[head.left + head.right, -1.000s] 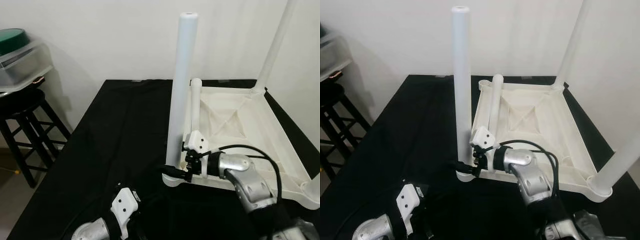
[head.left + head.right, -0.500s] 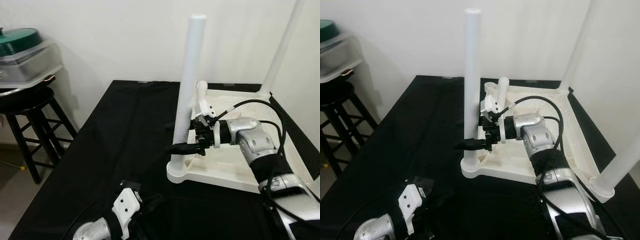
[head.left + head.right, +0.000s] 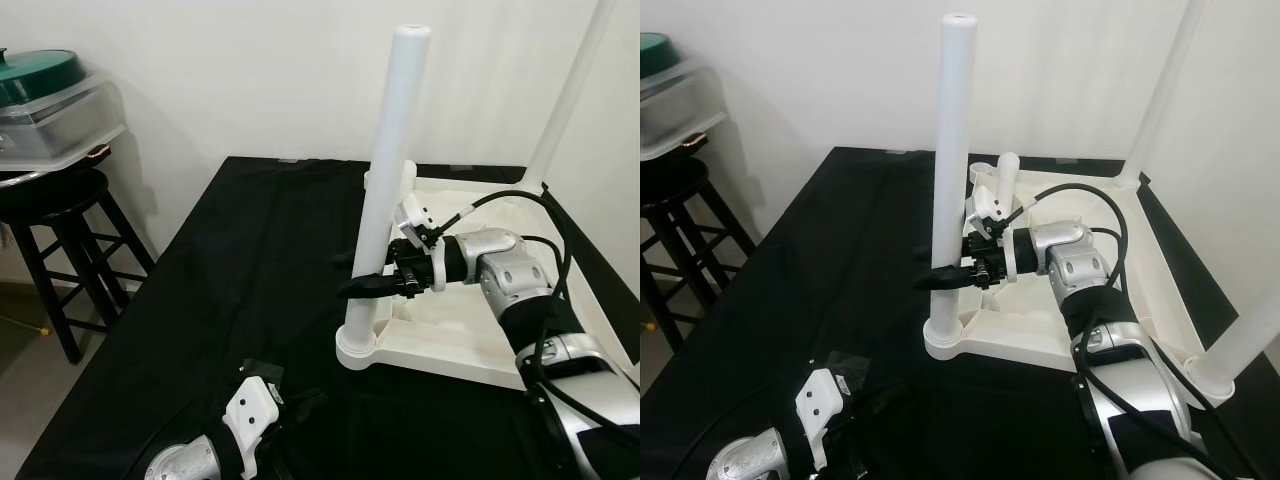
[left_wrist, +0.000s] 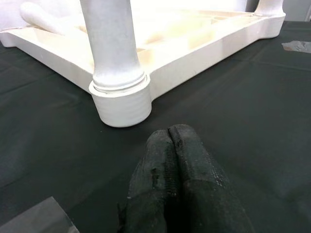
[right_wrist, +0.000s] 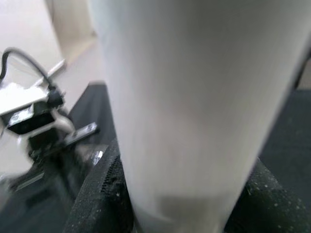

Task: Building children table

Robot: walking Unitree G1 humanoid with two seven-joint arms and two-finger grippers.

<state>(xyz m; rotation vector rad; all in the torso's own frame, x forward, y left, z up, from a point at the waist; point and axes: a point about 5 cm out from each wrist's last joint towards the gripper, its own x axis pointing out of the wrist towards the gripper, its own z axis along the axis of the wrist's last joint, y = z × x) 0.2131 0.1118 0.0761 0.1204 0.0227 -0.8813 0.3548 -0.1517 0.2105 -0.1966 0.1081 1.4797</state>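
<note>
Right gripper (image 3: 362,286) closed around leg (image 3: 388,180), low on shaft. Leg held upright in corner socket of tabletop (image 3: 470,335). Left gripper (image 4: 169,141) pressed closed, empty, near socket.

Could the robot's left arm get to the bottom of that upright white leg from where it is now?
Probably yes. The left gripper, fingers shut, rests low on the black table, and only bare cloth lies between it and the leg's socket.
</note>
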